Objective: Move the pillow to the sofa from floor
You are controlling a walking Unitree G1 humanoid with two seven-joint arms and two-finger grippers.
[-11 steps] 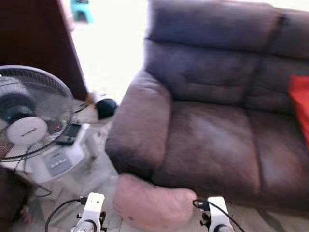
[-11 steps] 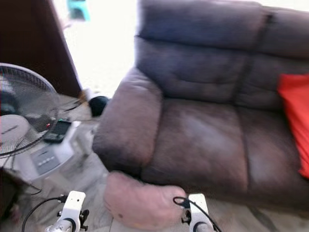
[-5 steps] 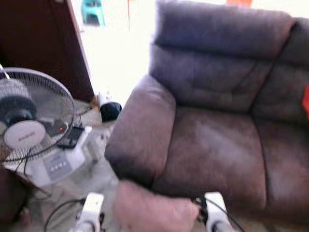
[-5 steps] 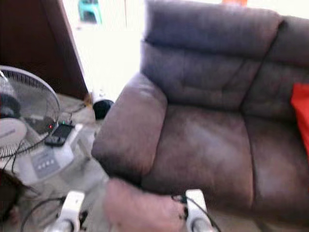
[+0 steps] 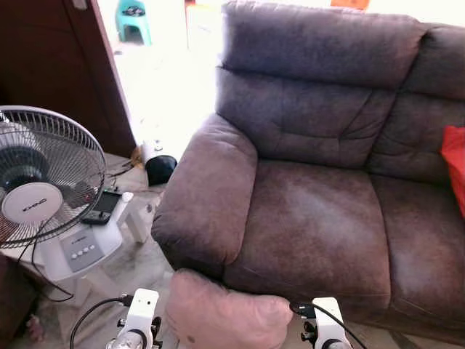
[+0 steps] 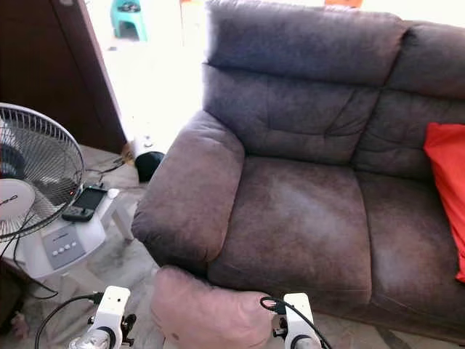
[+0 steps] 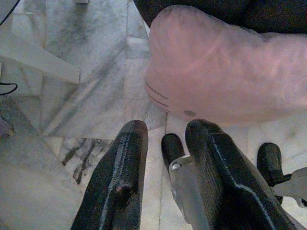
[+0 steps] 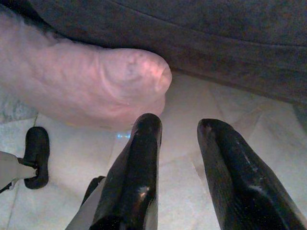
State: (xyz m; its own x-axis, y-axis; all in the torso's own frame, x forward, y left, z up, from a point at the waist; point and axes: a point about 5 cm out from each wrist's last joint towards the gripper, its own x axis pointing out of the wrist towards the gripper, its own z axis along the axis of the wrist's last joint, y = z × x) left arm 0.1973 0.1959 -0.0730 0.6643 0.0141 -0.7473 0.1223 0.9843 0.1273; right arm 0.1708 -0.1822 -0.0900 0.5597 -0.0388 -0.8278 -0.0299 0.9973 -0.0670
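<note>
The pillow (image 5: 229, 320) lies on the floor at bottom centre against the sofa (image 5: 320, 218), probably soft and light, so my released left hand (image 7: 165, 139) and right hand (image 8: 180, 129) should squeeze its ends.

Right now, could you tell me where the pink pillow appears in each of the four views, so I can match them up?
Left eye view: pink pillow at bottom centre, on the floor against the sofa's front.
Right eye view: bottom, left of centre.
Left wrist view: beyond the left tool, lying lengthwise across the upper right.
Right wrist view: beyond the right tool, rounded end showing.
Shared landmark: the brown sofa directly behind the pillow.
</note>
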